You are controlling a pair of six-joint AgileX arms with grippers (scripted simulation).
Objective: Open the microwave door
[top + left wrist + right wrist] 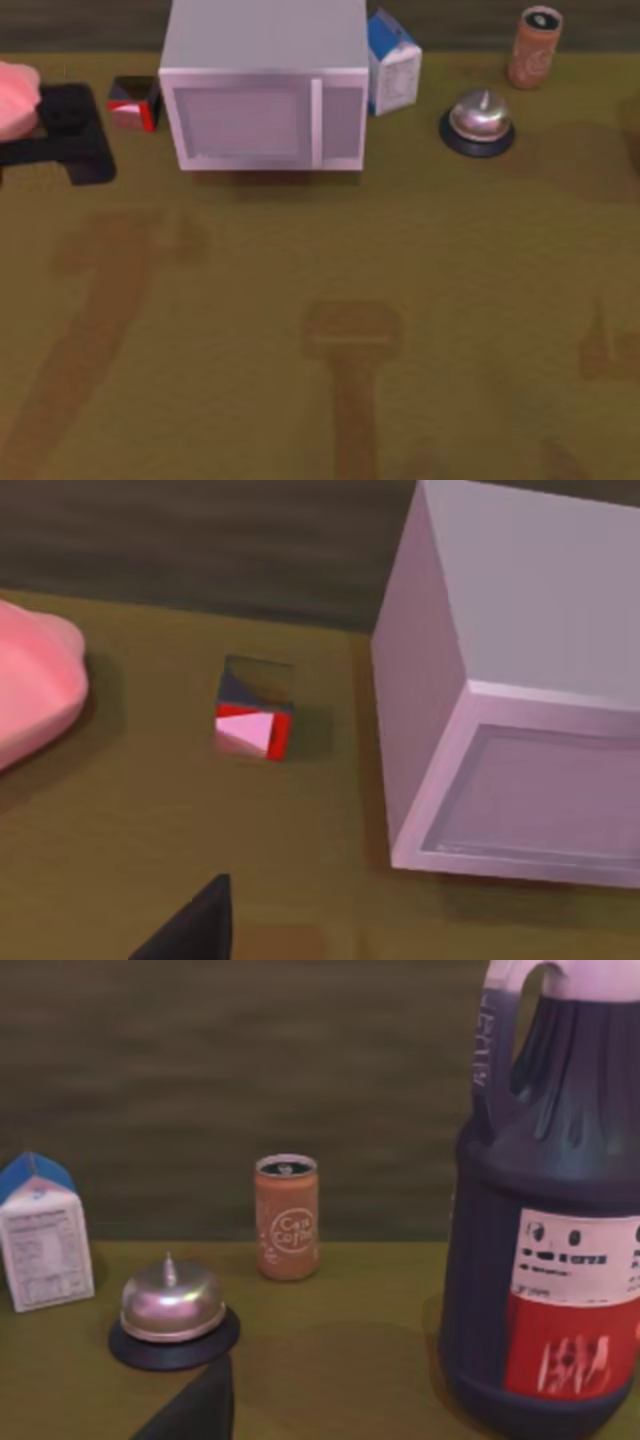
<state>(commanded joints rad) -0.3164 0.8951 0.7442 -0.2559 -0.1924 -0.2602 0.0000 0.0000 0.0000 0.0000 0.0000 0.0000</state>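
The microwave (pixel 265 85) sat at the counter's (pixel 320 330) far edge, left of center, long axis left-to-right, its closed microwave door (pixel 243 122) facing the near side. A red cube (pixel 135 103) flanked it left and a milk carton (pixel 393 62) right, with open counter in front. Neither arm's jaws showed clearly enough to tell their state.

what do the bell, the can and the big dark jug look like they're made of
Bell: polished metal dome, bright highlights, on a dark matte base. Can: likely thin metal, printed orange wrap, dark top with an opening. Jug: probably translucent plastic holding dark liquid, with a moulded pale handle and paper-like label.
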